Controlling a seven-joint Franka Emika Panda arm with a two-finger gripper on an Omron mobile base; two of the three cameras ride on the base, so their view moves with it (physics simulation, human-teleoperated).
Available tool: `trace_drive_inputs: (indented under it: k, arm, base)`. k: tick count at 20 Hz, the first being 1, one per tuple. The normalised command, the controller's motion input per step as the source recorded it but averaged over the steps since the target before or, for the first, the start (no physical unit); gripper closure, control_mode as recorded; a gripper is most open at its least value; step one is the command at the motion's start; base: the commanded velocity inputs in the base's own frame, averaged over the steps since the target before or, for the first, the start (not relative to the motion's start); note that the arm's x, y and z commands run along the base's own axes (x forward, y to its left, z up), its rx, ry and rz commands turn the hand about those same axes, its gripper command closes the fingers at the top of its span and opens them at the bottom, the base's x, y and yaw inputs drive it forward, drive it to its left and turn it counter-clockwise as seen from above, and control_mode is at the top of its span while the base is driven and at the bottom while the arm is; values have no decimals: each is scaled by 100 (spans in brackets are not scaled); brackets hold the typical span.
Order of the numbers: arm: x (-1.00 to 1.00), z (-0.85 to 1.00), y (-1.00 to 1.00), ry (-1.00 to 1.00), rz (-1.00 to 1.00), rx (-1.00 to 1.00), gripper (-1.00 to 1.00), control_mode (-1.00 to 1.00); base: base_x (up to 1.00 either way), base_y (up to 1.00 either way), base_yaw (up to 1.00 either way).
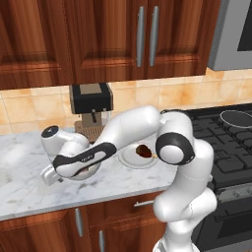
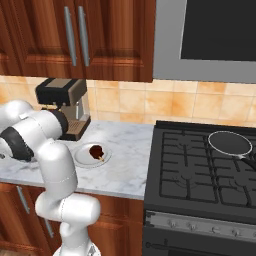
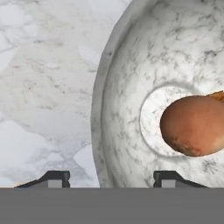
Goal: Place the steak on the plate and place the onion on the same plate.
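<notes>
The steak is already lying on the plate, so the first half of the job looks done. The onion is not on the plate yet. It is sitting at the bottom of a deep grey-white bowl on the marble counter. So what is left is to pick up the onion, carry it over and put it down next to the steak.

The gripper is pointing down over the bowl. Its two dark fingers are poking up at the bottom of the hand view, and they are standing apart with a wide gap between them. Nothing is sitting in that gap. One finger is over the bare counter just outside the bowl, and the other finger is over the inside of the bowl, so the bowl's rim is running between them. The onion is lying off to the side of the second finger, past it and not between the two. The fingers are not touching the onion, and they are holding nothing.

I think the hand needs to slide sideways toward the onion before it can squeeze it. As things are now, the fingers are lined up with the bowl's edge and not with the onion.
</notes>
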Motion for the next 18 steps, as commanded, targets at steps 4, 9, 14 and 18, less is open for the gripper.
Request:
trace_drive_inputs:
  k: [4, 9, 14, 18]
  arm:
    - [0, -12, 0, -4, 0, 0, 100, -100]
    - [-16, -4, -10, -7, -7, 0, 100, -100]
    - [-46, 31, -16, -11, -16, 0, 100, -100]
    - [-36, 40, -29, -1, -9, 4, 100, -100]
  base:
    - [0, 0, 0]
    - [0, 0, 0]
    - [0, 0, 0]
    - [0, 0, 0]
